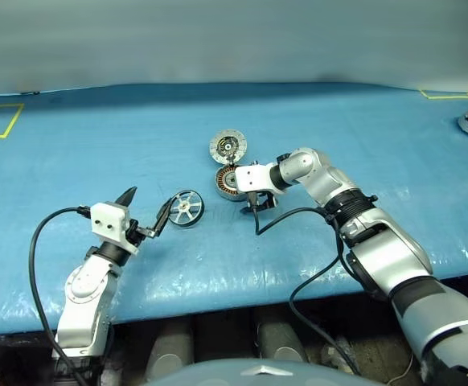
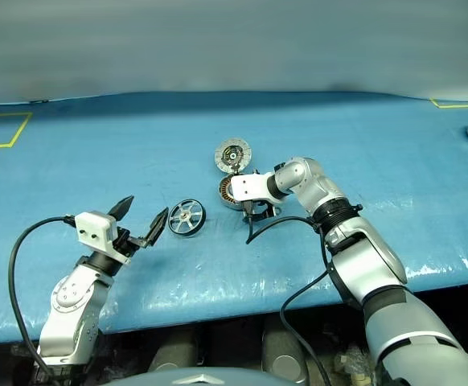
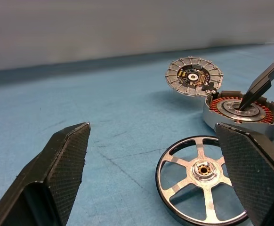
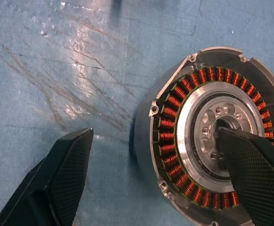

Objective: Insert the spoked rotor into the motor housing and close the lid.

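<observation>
The right gripper point(image 1: 256, 203), spread, straddles the motor housing point(image 1: 229, 182) mid-table; one finger is inside. The spoked rotor point(image 1: 186, 209) lies beside the spread left gripper point(image 1: 144, 211). The housing should be steadied first.

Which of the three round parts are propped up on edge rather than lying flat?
The lid, the speckled disc with a dark centre, leans tilted at the motor housing; the spoked rotor is propped up too, and only the housing lies flat.

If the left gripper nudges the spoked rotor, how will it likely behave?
The spoked rotor looks like rigid metal, so it probably won't flex. Propped up on edge on the blue mat, it should roll or topple rather than slide. Its smooth, dark rim may slip between the open left gripper fingers.
</observation>
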You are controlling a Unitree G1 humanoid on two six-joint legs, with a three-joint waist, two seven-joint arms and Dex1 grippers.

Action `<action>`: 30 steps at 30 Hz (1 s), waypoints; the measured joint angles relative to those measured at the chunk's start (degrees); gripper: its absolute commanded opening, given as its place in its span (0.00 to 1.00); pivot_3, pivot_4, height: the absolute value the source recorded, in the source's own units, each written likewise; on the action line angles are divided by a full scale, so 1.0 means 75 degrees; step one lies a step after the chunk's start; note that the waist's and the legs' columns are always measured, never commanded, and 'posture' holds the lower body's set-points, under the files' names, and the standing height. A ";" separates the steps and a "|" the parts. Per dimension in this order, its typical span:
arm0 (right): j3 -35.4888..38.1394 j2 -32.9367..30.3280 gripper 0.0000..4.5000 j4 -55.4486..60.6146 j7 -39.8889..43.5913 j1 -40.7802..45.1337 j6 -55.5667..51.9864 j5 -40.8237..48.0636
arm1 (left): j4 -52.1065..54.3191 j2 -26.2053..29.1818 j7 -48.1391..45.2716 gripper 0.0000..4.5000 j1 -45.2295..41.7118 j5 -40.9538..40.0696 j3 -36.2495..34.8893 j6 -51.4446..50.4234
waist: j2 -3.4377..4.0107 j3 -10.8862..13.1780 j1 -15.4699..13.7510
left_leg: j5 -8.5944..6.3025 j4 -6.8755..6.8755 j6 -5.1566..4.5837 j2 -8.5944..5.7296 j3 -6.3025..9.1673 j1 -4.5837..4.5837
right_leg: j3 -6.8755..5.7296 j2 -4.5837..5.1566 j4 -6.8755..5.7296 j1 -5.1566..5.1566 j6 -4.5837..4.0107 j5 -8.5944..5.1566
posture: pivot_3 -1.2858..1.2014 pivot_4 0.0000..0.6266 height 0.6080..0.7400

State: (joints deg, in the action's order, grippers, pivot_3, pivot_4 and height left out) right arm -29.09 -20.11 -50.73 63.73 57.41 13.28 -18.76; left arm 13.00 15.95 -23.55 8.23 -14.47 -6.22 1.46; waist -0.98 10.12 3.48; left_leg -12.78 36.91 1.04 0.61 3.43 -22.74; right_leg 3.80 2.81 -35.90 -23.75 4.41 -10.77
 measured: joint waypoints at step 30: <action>0.0729 -0.0218 0.53 0.6519 -0.0403 -0.3962 -0.3185 0.0265 | -0.0150 0.0463 -0.0301 1.00 -0.0583 -0.0014 -0.0094 -0.0334 | -0.0009 -0.0015 0.0011 | -0.0003 -0.0018 0.0004 0.0004 0.0004 0.0016 | -0.0007 -0.0001 -0.0003 0.0003 -0.0006 -0.0009 | 0.52 0.24 1.00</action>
State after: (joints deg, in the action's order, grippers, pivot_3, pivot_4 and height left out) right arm -23.62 -21.74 -1.84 60.71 27.70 -10.61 -16.78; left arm 11.88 19.42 -25.81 3.85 -14.57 -6.93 -1.04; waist -1.05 10.01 3.56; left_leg -12.80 36.78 1.07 0.64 3.46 -22.61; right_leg 3.75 2.80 -35.92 -23.73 4.37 -10.84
